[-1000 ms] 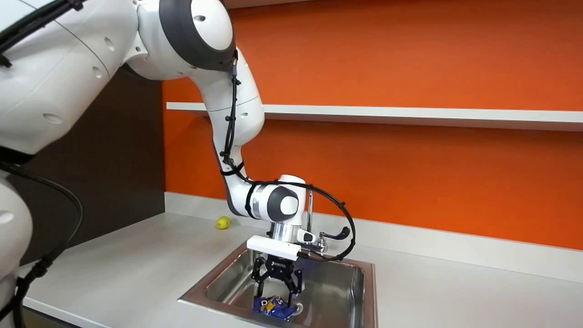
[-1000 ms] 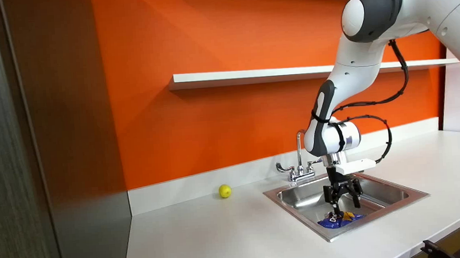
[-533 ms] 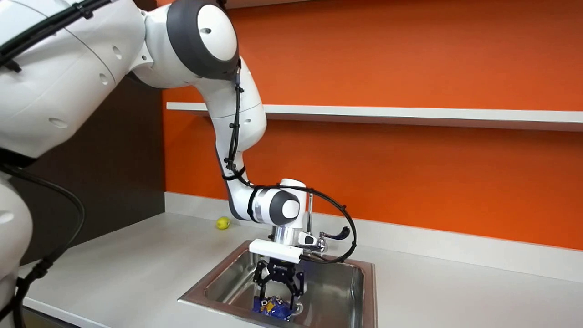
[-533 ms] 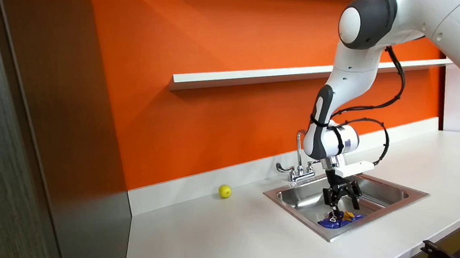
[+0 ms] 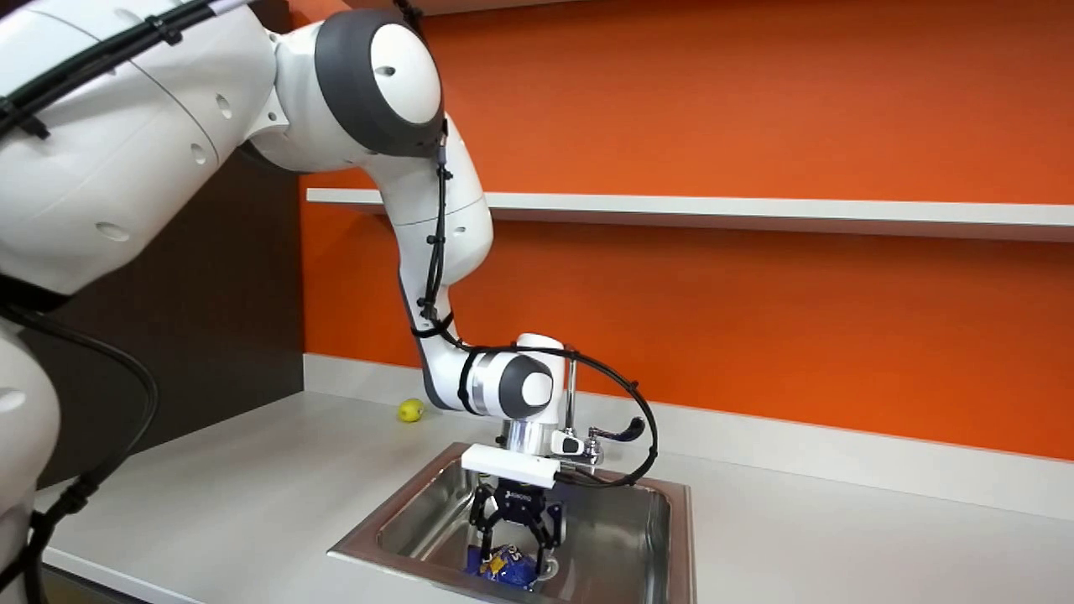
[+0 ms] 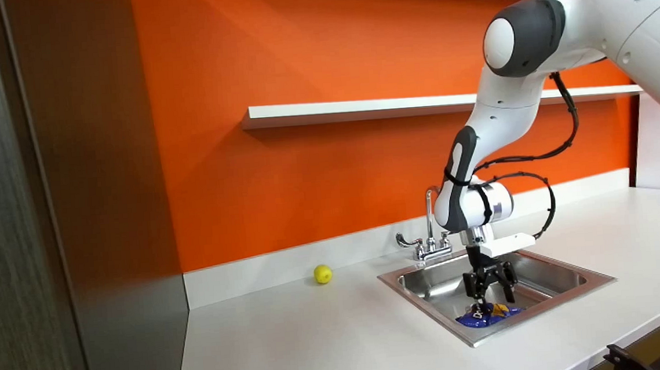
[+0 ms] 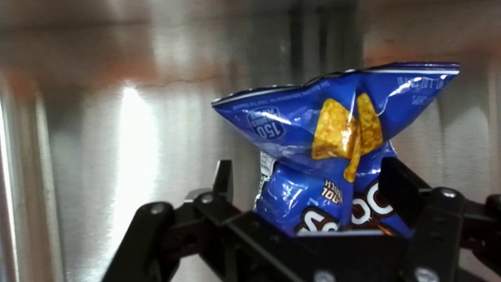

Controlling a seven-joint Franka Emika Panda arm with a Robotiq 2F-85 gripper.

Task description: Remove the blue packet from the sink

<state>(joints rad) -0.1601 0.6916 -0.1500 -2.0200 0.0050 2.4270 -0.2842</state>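
The blue packet is a shiny chip bag with yellow chips printed on it. It lies in the steel sink (image 5: 403,502), toward the near side, and shows in both exterior views as the blue packet (image 5: 508,569) (image 6: 506,312). In the wrist view the packet (image 7: 301,180) is creased in the middle. My gripper (image 5: 513,560) (image 6: 497,305) (image 7: 307,168) points down into the sink with its fingers spread on either side of the packet. In the wrist view the left finger stands apart from the packet, and the right finger overlaps its edge; contact cannot be told. The gripper's body hides the packet's lower part.
The sink walls and rim (image 6: 416,298) surround the gripper. A faucet (image 6: 431,242) with handles stands behind the sink, close to the wrist. A yellow lemon (image 5: 410,409) (image 6: 323,273) lies on the white counter (image 6: 294,338). A white shelf (image 6: 359,106) runs along the orange wall.
The arm and gripper have moved down a little, so the fingers are lower around the packet. The packet has not visibly moved. The fingers stay spread.
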